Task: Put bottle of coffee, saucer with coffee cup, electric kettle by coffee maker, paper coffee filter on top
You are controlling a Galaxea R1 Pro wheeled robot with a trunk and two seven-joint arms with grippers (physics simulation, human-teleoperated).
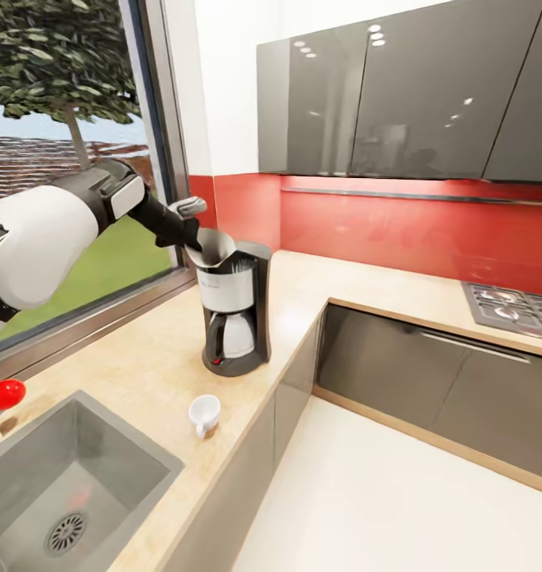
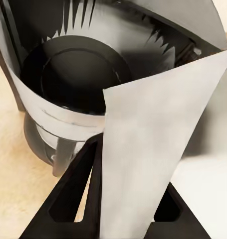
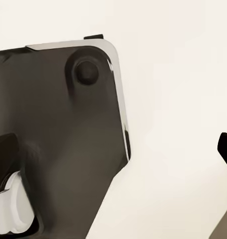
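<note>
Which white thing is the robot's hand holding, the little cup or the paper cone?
The paper coffee filter, pinched by the left gripper above the coffee maker. The coffee cup sits alone, untouched.

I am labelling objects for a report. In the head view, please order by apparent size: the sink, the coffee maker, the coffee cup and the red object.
1. Sink, largest, though nearest the camera and partly cropped.
2. Coffee maker.
3. Coffee cup and red object: these look alike, so I do not rank them.
</note>
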